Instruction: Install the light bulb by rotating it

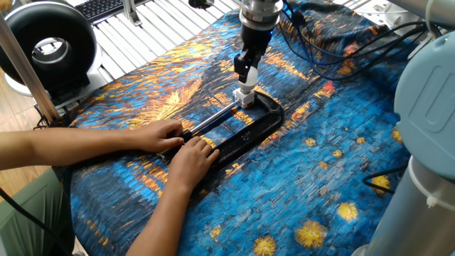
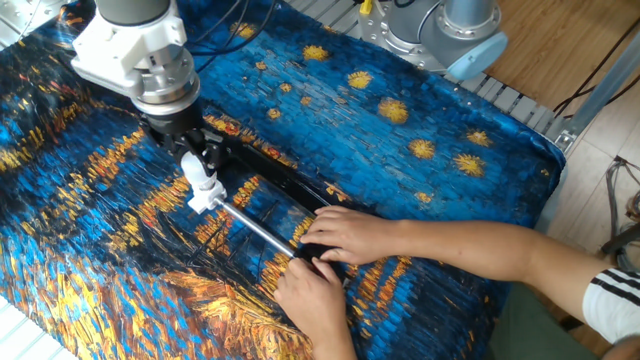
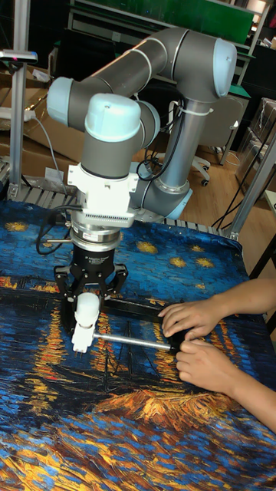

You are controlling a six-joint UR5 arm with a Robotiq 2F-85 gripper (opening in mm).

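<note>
The light bulb (image 3: pixel 87 307) is a small white globe standing upright, neck down, on a small white socket block (image 3: pixel 80 338). My gripper (image 3: pixel 87 303) comes straight down over it and is shut on the light bulb, black fingers on either side. In one fixed view the bulb (image 1: pixel 250 77) sits in the gripper (image 1: pixel 247 74) just above the socket (image 1: pixel 245 99). The other fixed view shows the bulb (image 2: pixel 194 164), gripper (image 2: pixel 196 160) and socket (image 2: pixel 204 196) stacked the same way. The socket is at the end of a black C-clamp (image 1: pixel 263 121).
A person's two hands (image 1: pixel 178 142) hold the clamp's near end and its metal rod (image 1: pixel 213 119) on the blue and orange painted cloth. A black round fan (image 1: pixel 46 50) stands at the table's far left. Cables (image 1: pixel 334 50) trail behind the arm.
</note>
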